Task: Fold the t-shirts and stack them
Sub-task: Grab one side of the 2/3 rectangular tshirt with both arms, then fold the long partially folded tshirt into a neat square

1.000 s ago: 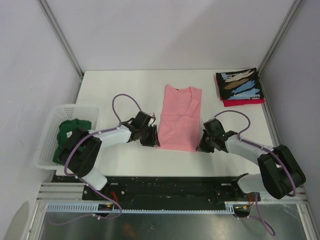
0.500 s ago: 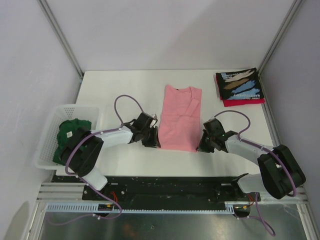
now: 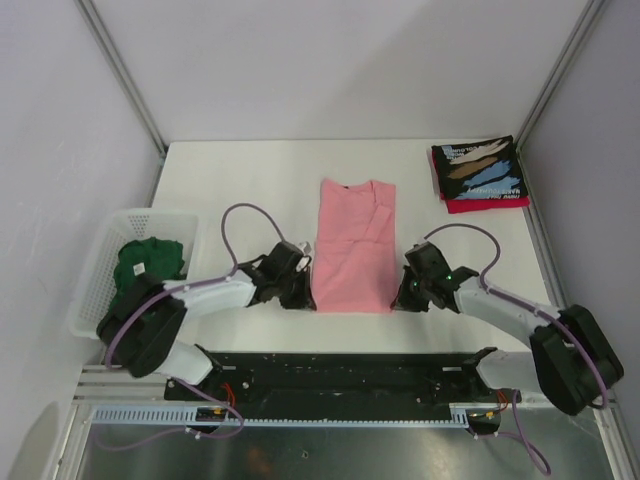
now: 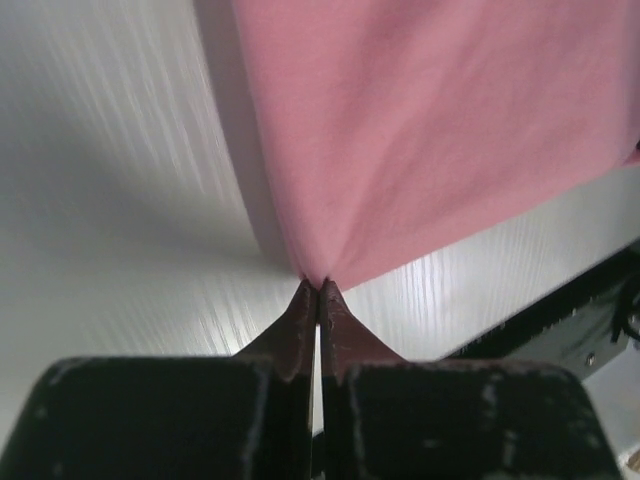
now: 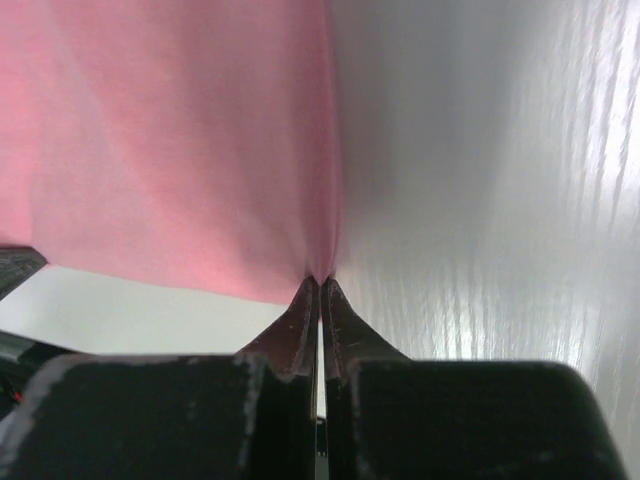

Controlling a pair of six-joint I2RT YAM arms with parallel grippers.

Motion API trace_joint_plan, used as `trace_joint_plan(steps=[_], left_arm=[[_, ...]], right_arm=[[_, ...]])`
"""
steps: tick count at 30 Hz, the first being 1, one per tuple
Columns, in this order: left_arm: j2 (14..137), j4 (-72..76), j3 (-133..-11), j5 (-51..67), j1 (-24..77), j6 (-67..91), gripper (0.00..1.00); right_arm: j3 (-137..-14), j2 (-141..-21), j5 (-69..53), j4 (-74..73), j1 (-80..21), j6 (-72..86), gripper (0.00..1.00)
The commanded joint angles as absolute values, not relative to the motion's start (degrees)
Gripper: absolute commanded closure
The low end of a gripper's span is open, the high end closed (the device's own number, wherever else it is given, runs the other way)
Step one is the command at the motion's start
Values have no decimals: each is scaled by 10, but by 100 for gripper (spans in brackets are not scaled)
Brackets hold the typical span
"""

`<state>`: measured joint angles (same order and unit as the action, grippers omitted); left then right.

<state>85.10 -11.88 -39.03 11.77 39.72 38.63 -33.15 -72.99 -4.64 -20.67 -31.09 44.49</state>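
Top view: pink t-shirt point(image 3: 352, 245) lies flat mid-table point(image 3: 250, 180), folded into a long strip. The left end effector point(image 3: 305, 298) is at its near-left corner and the right end effector point(image 3: 402, 296) at its near-right corner. The grip itself is too small to read here.

Wrist views settle it. The left end effector point(image 4: 320, 286) is pinched tight on a pink corner, with the cloth tenting up to the tips. The right end effector point(image 5: 320, 280) is clamped the same way on the other corner.

Only the top view shows the rest: dark green t-shirt point(image 3: 150, 262) in the basket point(image 3: 160, 213) at left, and black printed t-shirt point(image 3: 478, 168) stacked on red t-shirt point(image 3: 490, 204) at the far right corner.

Versus a second ago, the left jaws have closed on the cloth. The pink t-shirt has slid toward the near edge and slightly left.
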Motion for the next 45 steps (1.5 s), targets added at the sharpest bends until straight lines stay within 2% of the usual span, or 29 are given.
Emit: trace_joint_plan(steps=[1, 11, 21, 28, 38, 45], left_arm=[[754, -125, -327, 109, 440, 431, 100], [554, -183, -241, 72, 519, 510, 100], [508, -226, -289, 40, 523, 498, 100], [564, -237, -387, 33, 489, 449, 100], [649, -239, -512, 54, 415, 396, 100], [798, -224, -653, 78, 321, 343, 100]], right_arm=[[-312, -650, -47, -278, -348, 460, 100], [-271, -438, -30, -405, -438, 554, 100], [-320, -419, -7, -416, -441, 555, 100], [-421, -480, 12, -418, -390, 489, 100], [-512, -584, -30, -347, -298, 419, 100], [-611, -747, -56, -222, -214, 364, 100]])
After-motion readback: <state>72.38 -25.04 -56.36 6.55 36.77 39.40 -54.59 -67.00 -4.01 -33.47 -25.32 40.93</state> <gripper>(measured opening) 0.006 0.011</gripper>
